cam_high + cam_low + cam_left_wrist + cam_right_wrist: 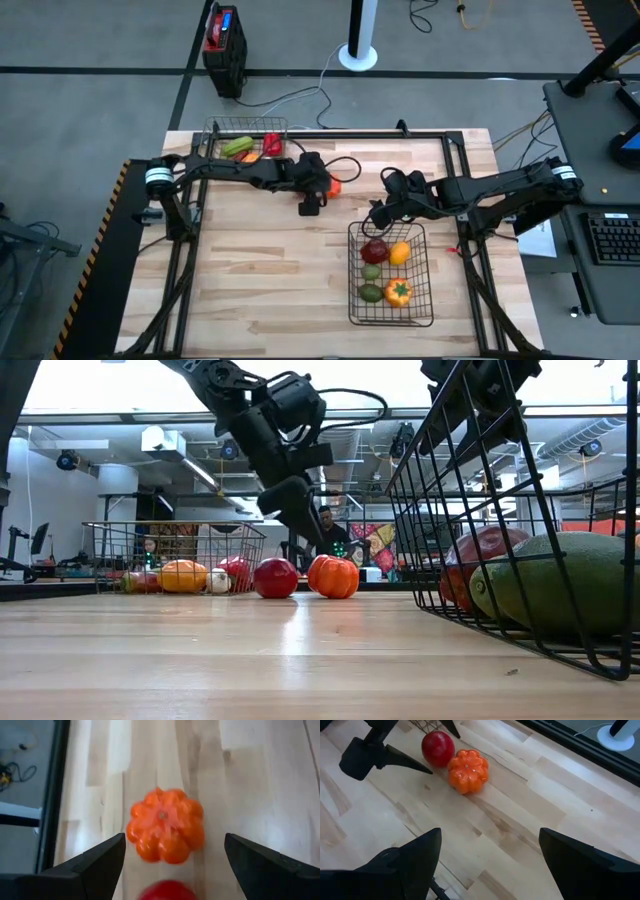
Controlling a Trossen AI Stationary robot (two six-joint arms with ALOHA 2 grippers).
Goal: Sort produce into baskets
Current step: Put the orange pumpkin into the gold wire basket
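Sorting was judged partly done: several pieces were seen in both baskets (358,262), while an orange pumpkin (165,825) and red piece (438,748) (both loose) lay beneath the wide-open, empty left gripper (172,857), the right gripper (487,855) likewise open and empty.

No readable text

No word, label, brand or number can be made out in any view; the yellow-and-black hazard striping (88,262) on the floor left of the worktop (270,270) and at the upper right of the high view is the only sign-like marking, and it carries no lettering.
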